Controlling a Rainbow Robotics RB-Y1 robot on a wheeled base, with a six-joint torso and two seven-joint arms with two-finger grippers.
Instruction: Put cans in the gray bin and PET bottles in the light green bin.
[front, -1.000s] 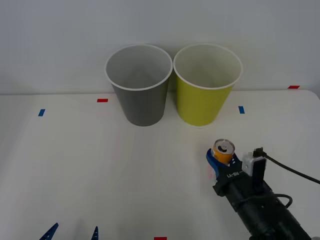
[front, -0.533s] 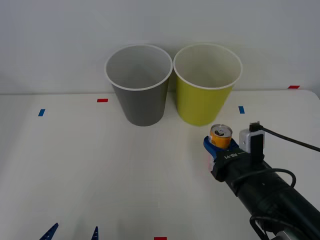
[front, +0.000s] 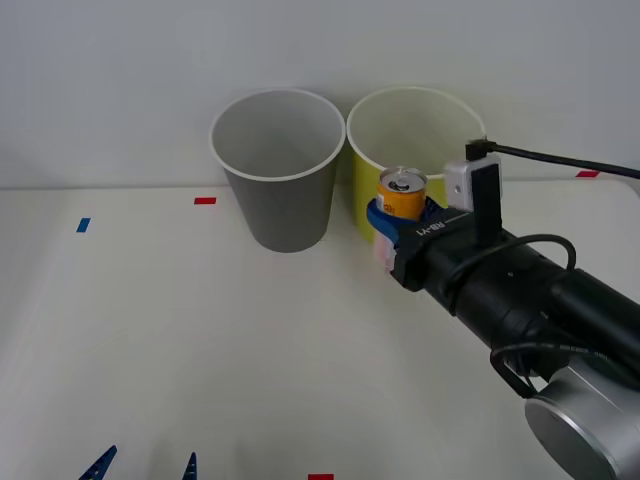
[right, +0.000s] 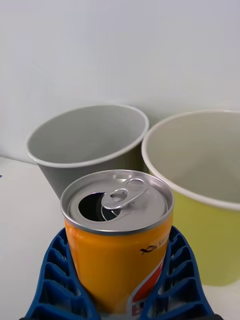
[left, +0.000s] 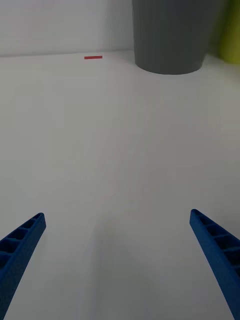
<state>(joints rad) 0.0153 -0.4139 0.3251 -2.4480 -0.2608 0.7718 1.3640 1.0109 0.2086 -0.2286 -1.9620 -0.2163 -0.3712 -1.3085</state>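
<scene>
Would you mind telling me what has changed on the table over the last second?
The right gripper, shut on the can throughout, has lifted it off the table and carried it away from the robot and to its left; it now hangs in front of the light green bin, near the gray bin. Both bins stayed put, and the left gripper stayed open at the table's near edge.

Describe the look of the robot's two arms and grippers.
The right arm is a thick black cylinder with a silver joint, a white camera block, black cables and small white lettering. The right gripper has blue ribbed fingers. The left gripper shows two blue ribbed, pointed fingertips.
</scene>
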